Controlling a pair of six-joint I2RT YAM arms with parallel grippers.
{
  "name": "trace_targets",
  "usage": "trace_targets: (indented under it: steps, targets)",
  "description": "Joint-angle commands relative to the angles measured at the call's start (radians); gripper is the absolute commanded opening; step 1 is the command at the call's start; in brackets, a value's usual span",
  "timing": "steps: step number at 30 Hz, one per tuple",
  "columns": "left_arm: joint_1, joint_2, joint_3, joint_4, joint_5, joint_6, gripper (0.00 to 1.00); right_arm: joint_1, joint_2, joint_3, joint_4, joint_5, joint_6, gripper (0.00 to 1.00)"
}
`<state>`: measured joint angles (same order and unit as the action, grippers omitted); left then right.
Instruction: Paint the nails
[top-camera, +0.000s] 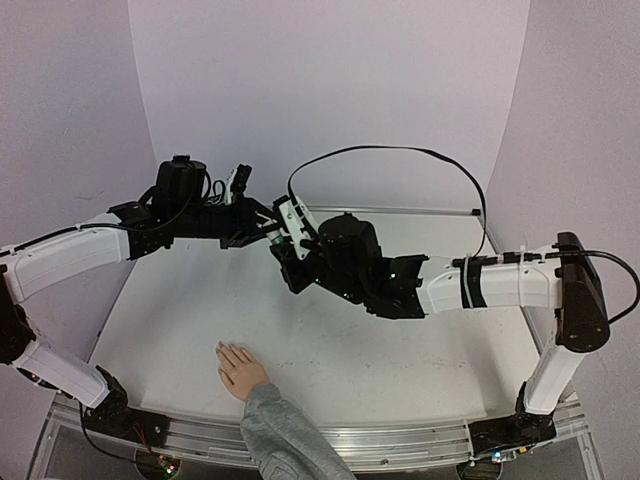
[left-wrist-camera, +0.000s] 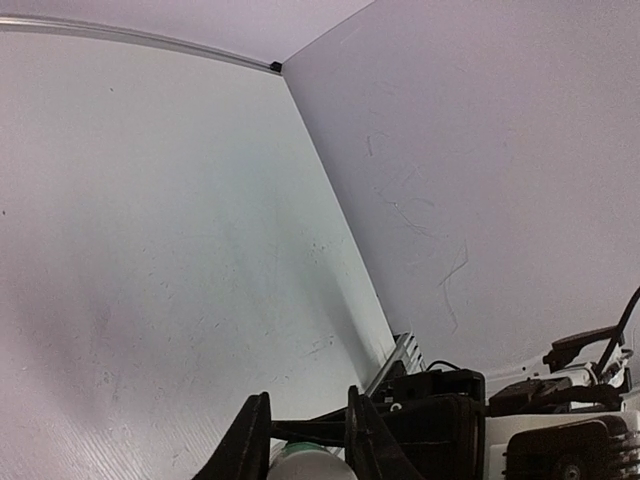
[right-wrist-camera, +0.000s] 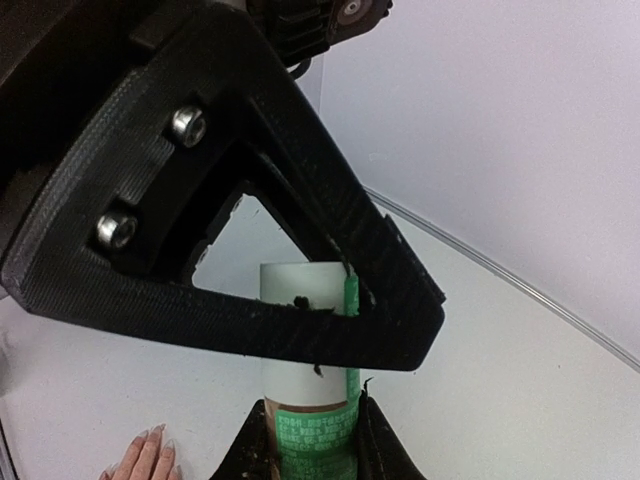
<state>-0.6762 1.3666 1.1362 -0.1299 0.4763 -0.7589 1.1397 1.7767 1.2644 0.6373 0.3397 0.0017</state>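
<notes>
**Lilac walls (top-camera: 330, 80), white table (top-camera: 420, 340): bottle held between two arms**

Right end effector (right-wrist-camera: 308, 445) is clamped on the green-labelled lower half of a small whitish bottle (right-wrist-camera: 300, 290). Left end effector (left-wrist-camera: 305, 445) sits narrow about its upper end, seemingly gripping it. Both hang above mid-table. The nails (top-camera: 222, 348), on a mannequin hand (top-camera: 242, 370) in a grey sleeve (top-camera: 280, 430), lie at the near edge, well apart. They look tiny, hard and glossy, and the hand is probably light and apt to slide, so brush softly and grip nothing there. Only the top view shows the sleeve, and only the right wrist shows the label's print. The left wrist misses the hand altogether.

White green-labelled bottle (right-wrist-camera: 300, 385), white tabletop (top-camera: 400, 360), pale lilac walls (top-camera: 330, 80), black cable (top-camera: 400, 150)
</notes>
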Motion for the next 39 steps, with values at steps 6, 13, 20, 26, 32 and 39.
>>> trace_targets:
  steps: [6, 13, 20, 26, 32, 39]
  targets:
    - [-0.033, -0.025, 0.044, 0.062, 0.089, 0.211, 0.09, -0.019, -0.078, 0.022, 0.061, -0.271, 0.041, 0.0]
    - [-0.084, -0.051, 0.115, 0.125, 0.452, 0.509, 0.03, -0.134, -0.176, -0.016, 0.271, -1.413, 0.206, 0.0]
    - [-0.116, -0.052, 0.176, 0.174, 0.632, 0.568, 0.02, -0.135, -0.24, -0.083, 0.406, -1.461, 0.293, 0.0]
    - [-0.114, -0.089, 0.125, 0.174, 0.533, 0.547, 0.25, -0.136, -0.274, -0.131, 0.346, -1.218, 0.262, 0.0]
    - [-0.089, -0.188, 0.021, 0.163, 0.383, 0.497, 0.98, -0.137, -0.29, -0.146, 0.107, -0.788, 0.125, 0.0]
    - [-0.053, -0.267, -0.023, 0.018, 0.04, 0.395, 1.0, -0.127, -0.256, -0.136, 0.041, -0.373, 0.098, 0.0]
